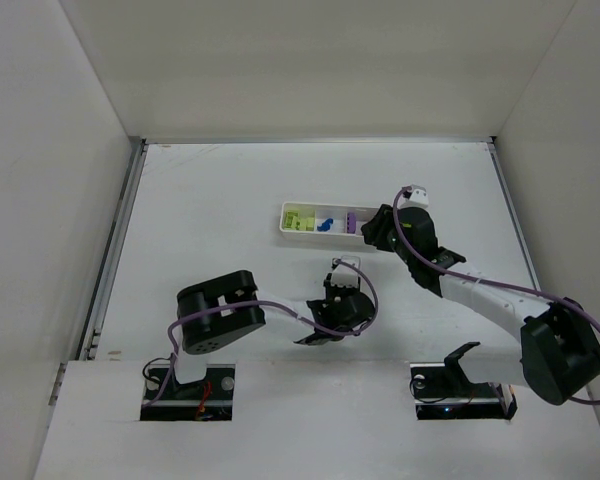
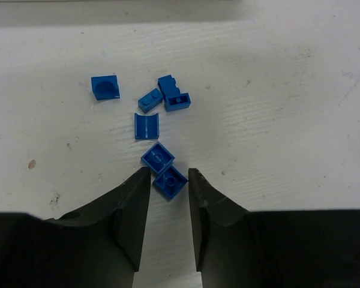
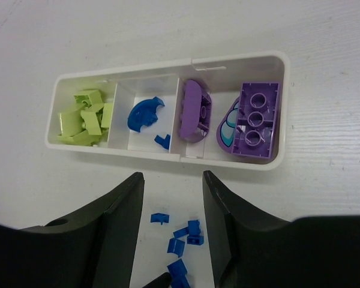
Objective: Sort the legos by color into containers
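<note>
Several blue legos (image 2: 150,126) lie loose on the white table. My left gripper (image 2: 168,175) is low over them, its jaws narrowly open on either side of one small blue lego (image 2: 170,182) that lies flat on the table. The white containers tray (image 3: 168,153) holds lime-green legos (image 3: 84,120) at its left end, blue legos (image 3: 144,114) beside them and purple legos (image 3: 255,120) at the right. My right gripper (image 3: 171,177) hangs open and empty just in front of the tray, with the loose blue legos (image 3: 183,237) below it.
In the top view the tray (image 1: 286,222) lies mid-table, my right gripper (image 1: 380,233) is at its right end and my left gripper (image 1: 342,288) is just in front of it. White walls enclose the table on three sides.
</note>
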Robot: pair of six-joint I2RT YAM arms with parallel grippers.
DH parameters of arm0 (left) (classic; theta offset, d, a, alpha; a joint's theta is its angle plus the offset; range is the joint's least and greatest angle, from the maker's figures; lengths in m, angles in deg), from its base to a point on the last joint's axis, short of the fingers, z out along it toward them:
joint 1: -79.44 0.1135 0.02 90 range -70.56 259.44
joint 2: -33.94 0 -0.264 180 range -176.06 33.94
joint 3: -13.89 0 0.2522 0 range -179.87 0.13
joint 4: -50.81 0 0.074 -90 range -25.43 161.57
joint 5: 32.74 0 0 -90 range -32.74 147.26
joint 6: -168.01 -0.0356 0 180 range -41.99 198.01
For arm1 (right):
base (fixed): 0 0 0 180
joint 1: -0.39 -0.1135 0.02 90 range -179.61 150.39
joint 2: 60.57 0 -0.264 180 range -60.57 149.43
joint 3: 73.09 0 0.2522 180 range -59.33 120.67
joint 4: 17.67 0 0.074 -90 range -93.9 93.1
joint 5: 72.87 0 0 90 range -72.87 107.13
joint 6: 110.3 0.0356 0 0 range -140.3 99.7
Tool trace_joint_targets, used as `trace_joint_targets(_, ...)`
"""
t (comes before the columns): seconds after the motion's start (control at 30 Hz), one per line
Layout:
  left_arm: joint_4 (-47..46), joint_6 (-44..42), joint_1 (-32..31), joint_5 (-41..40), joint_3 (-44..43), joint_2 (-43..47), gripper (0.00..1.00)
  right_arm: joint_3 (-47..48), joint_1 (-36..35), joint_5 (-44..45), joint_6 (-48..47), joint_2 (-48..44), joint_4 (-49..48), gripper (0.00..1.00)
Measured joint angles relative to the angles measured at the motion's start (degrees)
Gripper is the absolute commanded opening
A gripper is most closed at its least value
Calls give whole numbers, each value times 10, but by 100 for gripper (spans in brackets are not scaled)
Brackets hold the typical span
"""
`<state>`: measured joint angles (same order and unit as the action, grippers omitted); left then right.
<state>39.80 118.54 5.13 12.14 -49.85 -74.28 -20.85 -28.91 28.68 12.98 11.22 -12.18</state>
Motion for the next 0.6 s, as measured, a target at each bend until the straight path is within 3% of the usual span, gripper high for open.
trace_joint_targets(0.3, -3, -21, 6, 1, 17, 12, 15, -1, 3, 0, 0, -1, -1, 50)
trace_joint_targets(0.6, 2, -53, 8, 5, 91, 127, 15, -1, 4, 0, 2, -2, -4, 50)
